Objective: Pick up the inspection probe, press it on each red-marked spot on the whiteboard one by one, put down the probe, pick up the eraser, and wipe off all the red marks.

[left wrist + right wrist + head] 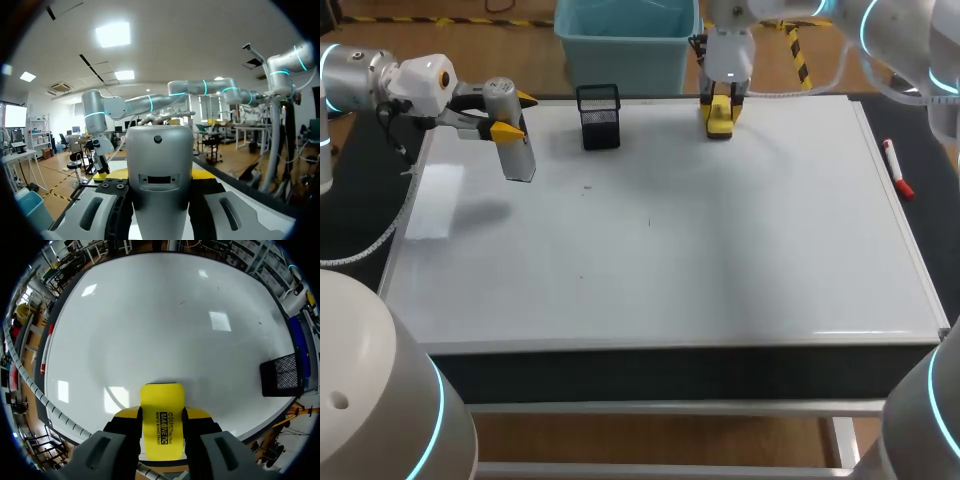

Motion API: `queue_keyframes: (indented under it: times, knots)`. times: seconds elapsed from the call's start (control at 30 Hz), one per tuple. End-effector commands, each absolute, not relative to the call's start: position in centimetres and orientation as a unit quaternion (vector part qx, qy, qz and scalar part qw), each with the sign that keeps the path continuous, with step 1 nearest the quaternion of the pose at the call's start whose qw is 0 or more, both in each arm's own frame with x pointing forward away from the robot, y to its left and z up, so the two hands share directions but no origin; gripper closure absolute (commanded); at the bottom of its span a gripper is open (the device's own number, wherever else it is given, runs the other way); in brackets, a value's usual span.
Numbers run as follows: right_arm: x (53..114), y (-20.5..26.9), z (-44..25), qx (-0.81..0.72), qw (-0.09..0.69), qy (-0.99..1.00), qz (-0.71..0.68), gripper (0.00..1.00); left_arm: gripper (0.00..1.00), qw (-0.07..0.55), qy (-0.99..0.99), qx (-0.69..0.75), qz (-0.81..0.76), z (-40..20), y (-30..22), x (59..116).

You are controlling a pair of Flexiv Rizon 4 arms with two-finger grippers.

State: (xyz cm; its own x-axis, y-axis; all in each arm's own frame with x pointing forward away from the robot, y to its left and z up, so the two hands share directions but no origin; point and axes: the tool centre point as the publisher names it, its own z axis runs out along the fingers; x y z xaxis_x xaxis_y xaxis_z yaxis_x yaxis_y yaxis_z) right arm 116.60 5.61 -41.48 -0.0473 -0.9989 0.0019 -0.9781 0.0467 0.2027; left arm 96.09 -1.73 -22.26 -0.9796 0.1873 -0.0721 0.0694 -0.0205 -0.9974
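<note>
My right gripper (722,100) clamps the eraser (720,120) at the whiteboard's (720,250) far edge. My left gripper (513,115) grips the probe (519,157) above its left edge. I judge this the wiping stage; next, sweep any remaining marks.

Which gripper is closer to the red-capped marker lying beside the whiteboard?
Right. The right gripper grips the eraser at the whiteboard's far edge, mid-width; the left gripper holds the probe at the side opposite the marker.
</note>
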Motion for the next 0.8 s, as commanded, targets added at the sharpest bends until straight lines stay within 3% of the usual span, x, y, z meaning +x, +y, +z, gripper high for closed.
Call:
queue_keyframes:
  times: [0.03,0.13,0.17,0.2,0.8]
  knots:
    - [117.1,5.6,-41.5,0.687,0.076,-0.719,-0.074,1.00,1.00,0.042,-0.699,-0.093,0.708,-22.2,-1.7,96.1]
    - [117.2,5.6,-41.4,0.687,0.078,-0.719,-0.072,1.00,1.00,0.042,-0.699,-0.093,0.708,-22.2,-1.7,96.1]
    - [117.1,5.6,-41.4,0.686,0.079,-0.719,-0.071,0.69,1.00,0.042,-0.699,-0.093,0.708,-22.2,-1.7,96.1]
    - [117.1,5.6,-41.3,0.685,0.080,-0.721,-0.071,0.00,1.00,0.042,-0.699,-0.093,0.708,-22.2,-1.7,96.1]
    - [114.7,0.1,-35.9,0.565,-0.048,-0.814,-0.126,0.00,1.00,0.042,-0.699,-0.093,0.708,-22.2,-1.7,96.1]
